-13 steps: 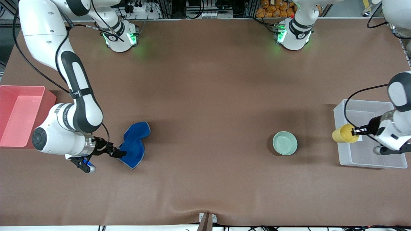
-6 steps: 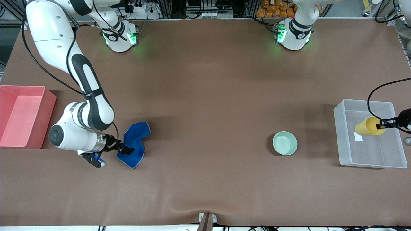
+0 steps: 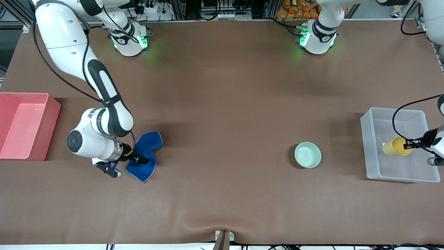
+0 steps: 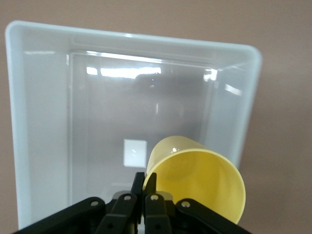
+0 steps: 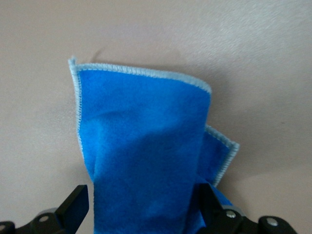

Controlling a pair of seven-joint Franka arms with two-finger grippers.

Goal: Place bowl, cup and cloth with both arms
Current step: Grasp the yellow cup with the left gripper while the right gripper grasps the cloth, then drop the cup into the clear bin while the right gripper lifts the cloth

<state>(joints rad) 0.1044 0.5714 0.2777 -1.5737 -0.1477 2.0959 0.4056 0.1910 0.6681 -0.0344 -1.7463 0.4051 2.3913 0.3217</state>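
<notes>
Yellow cup [image 3: 395,146] pinched in left fingers [image 4: 144,184] over clear bin [image 3: 369,119]; right fingers [image 5: 74,202] spread astride blue cloth [image 3: 144,156].

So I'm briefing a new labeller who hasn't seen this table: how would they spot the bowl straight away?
Start at the clear rectangular plastic bin at the left arm's end of the brown table. Beside it, toward the table's middle, sits the small round mint-green glossy bowl, alone on the bare surface. Unlike the yellow plastic cup held over the bin, it is untouched, wider and pale green.
</notes>
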